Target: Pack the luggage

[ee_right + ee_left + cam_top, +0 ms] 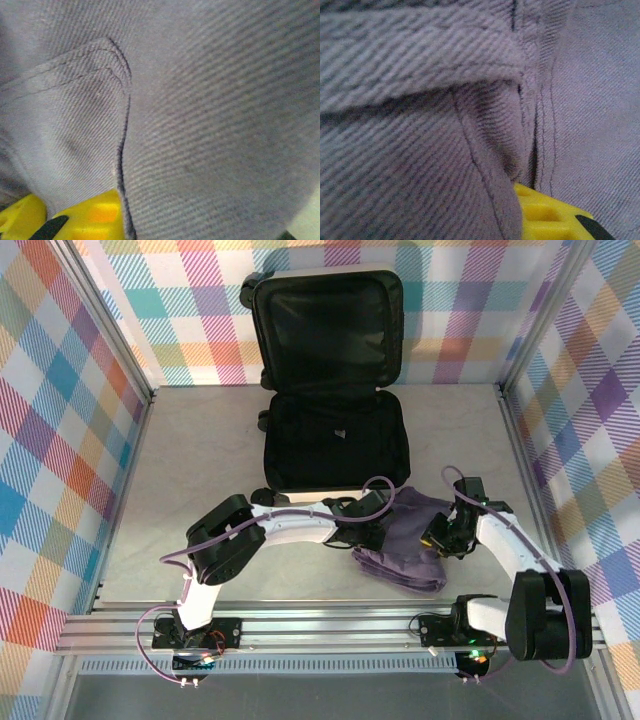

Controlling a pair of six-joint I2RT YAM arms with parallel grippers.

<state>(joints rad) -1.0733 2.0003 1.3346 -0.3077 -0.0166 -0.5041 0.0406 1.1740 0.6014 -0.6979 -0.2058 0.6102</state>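
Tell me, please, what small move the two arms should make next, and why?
Probably close and lift a little: the left gripper and right gripper both sit on the purple garment, cloth pressed against their yellow fingers, and the open luggage waits behind.

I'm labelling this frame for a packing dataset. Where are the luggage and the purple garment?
luggage (325, 335): top external view, on the black lining of the raised lid.
purple garment (405, 552): top external view, on the middle of the cloth lying in front of the luggage.

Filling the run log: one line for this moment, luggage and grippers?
luggage: open, lid upright | purple garment: outside luggage | left gripper: at garment, grip unclear | right gripper: same
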